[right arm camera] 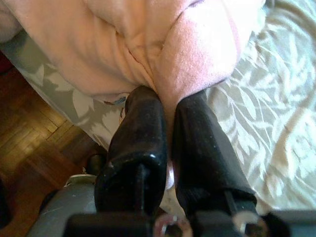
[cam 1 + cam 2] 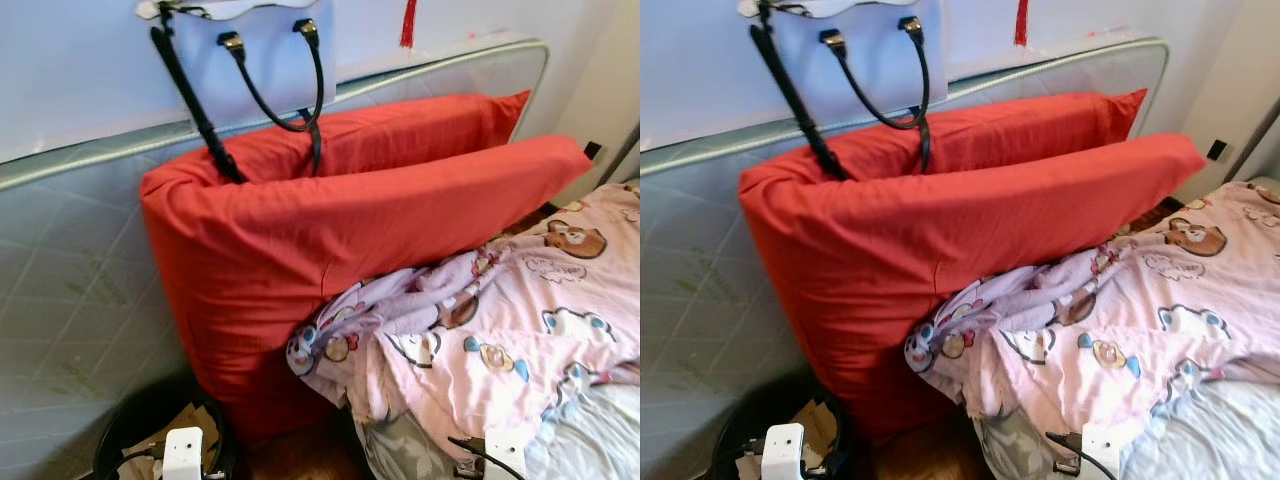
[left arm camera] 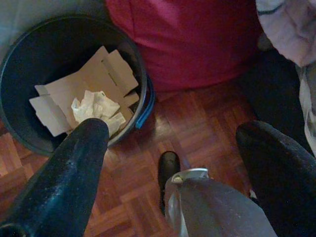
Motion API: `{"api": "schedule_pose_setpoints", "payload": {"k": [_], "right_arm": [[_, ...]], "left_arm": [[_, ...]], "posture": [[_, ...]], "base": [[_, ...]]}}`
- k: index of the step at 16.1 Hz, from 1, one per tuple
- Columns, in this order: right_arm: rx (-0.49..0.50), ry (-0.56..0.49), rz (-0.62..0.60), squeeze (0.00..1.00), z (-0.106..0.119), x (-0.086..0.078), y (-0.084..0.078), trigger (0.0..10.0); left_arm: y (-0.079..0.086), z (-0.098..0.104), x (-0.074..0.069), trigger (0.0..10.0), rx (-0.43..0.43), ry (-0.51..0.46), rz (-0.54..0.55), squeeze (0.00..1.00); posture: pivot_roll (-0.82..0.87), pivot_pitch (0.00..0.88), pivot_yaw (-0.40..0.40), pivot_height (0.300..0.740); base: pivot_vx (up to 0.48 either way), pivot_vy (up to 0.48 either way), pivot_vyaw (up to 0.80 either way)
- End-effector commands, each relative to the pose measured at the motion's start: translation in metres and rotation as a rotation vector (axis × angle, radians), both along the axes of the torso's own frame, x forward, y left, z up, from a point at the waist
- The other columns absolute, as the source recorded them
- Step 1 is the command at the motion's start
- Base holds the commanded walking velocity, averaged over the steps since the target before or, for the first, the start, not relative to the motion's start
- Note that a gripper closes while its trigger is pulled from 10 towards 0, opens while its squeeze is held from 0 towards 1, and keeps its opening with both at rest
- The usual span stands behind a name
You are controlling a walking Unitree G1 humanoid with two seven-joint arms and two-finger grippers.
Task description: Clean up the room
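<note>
1. While the robot stands at the bedside, its left tool (image 3: 168, 143) hangs over the parquet floor (image 3: 197, 118) with its two black fingers spread wide and nothing between them; the black waste bin (image 3: 19, 54) holding cardboard scraps and crumpled paper (image 3: 96, 106) sits just beyond the left finger.
2. Behind the bin, a grey mattress (image 2: 60, 300) stands on edge against the wall, and a pale handbag (image 2: 250, 50) with black handles hangs above it.
3. One big red folded cushion leans against the mattress, its lower end reaching the floor next to the bin.
4. To the right, the pink cartoon-print blanket (image 2: 520, 320) lies rumpled over the bed, one fold spilling off the near edge against the cushion.
5. Low at that edge, the right tool (image 1: 168, 128) has its fingers pressed together on a fold of the pink blanket, with the leaf-patterned sheet (image 1: 276, 118) beside it.
6. The step in hand looks like tidying the bed by the blanket; the next move likely calls for drawing the pinched fold up and across so it spreads flat.
7. Room is tight: the cushion and bin crowd the left, while the bed offers open space to the right.
</note>
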State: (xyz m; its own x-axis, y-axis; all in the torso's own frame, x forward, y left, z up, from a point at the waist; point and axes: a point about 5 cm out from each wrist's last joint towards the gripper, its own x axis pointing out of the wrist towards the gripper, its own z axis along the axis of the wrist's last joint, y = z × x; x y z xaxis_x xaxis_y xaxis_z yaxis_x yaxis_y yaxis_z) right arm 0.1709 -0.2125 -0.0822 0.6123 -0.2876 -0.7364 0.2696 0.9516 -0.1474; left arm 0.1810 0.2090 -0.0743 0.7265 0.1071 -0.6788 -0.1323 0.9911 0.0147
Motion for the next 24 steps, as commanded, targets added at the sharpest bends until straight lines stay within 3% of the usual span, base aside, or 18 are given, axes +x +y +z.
{"api": "schedule_pose_setpoints", "payload": {"k": [1, 10, 15, 21, 24], "right_arm": [[-0.014, 0.003, -0.006, 0.0, -0.001, -0.003, -0.002, 10.0], [-0.048, -0.039, -0.055, 0.0, 0.006, 0.005, -0.011, 10.0], [-0.063, -0.19, -0.069, 0.0, 0.023, 0.03, -0.014, 10.0], [-0.101, -0.303, -0.08, 0.0, 0.038, 0.046, -0.018, 10.0], [-0.177, -0.426, -0.086, 0.0, 0.056, 0.06, -0.027, 10.0]], "left_arm": [[0.0, -0.002, -0.004, 10.0, 0.009, 0.012, -0.018, 0.0], [0.0, -0.002, -0.004, 10.0, 0.015, 0.014, -0.03, 0.0], [0.0, -0.002, -0.005, 10.0, 0.017, 0.015, -0.035, 0.0], [0.0, -0.002, -0.005, 10.0, 0.023, 0.016, -0.048, 0.0], [0.0, -0.002, -0.005, 10.0, 0.027, 0.013, -0.052, 0.0]], "posture": [[-0.02, 0.0, -0.013, 0.74], [-0.02, 0.0, -0.014, 0.74], [-0.02, 0.0, -0.016, 0.74], [-0.01, 0.0, -0.015, 0.74], [-0.02, 0.0, -0.014, 0.74]], "base": [[-0.27, 0.0, 0.0], [-0.27, 0.0, 0.0], [-0.269, 0.0, 0.0], [-0.269, 0.0, 0.0], [-0.269, 0.0, 0.0]]}}
